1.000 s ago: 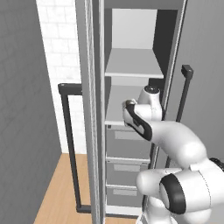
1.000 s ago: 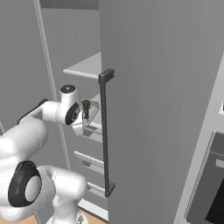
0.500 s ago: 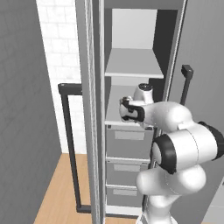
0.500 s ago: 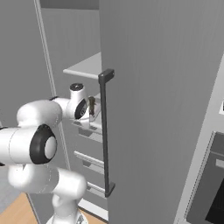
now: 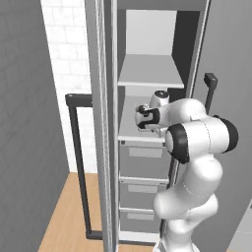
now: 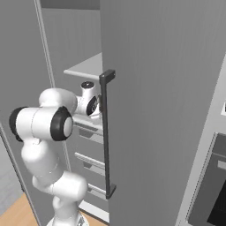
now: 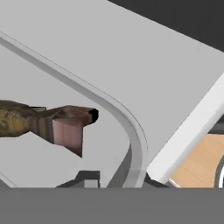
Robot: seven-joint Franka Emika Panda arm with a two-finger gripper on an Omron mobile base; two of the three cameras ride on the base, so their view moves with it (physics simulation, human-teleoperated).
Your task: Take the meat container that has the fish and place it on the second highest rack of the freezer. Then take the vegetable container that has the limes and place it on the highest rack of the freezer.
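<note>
A brown fish (image 7: 39,122) lies in the pale meat container, whose rounded rim (image 7: 131,127) curves down to my gripper (image 7: 112,180). One dark fingertip (image 7: 89,177) stands just inside that rim; the gripper looks shut on the container's edge. The container rests on or just over the flat grey rack (image 7: 170,74). From the left base, my gripper (image 5: 141,118) sits over the second highest rack (image 5: 129,134), below the highest rack (image 5: 147,74). From the right base, the gripper (image 6: 99,106) is half hidden behind the door handle.
The open freezer door (image 6: 167,110) with its dark vertical handle (image 6: 106,132) stands close on the right of the arm. Grey drawers (image 5: 145,160) fill the freezer below the racks. A second door with a bar handle (image 5: 78,162) is at the left. Wooden floor (image 7: 197,162) lies below.
The arm's elbow has folded up and in toward the freezer. The hand has stayed at the second highest rack, shifting slightly left.
</note>
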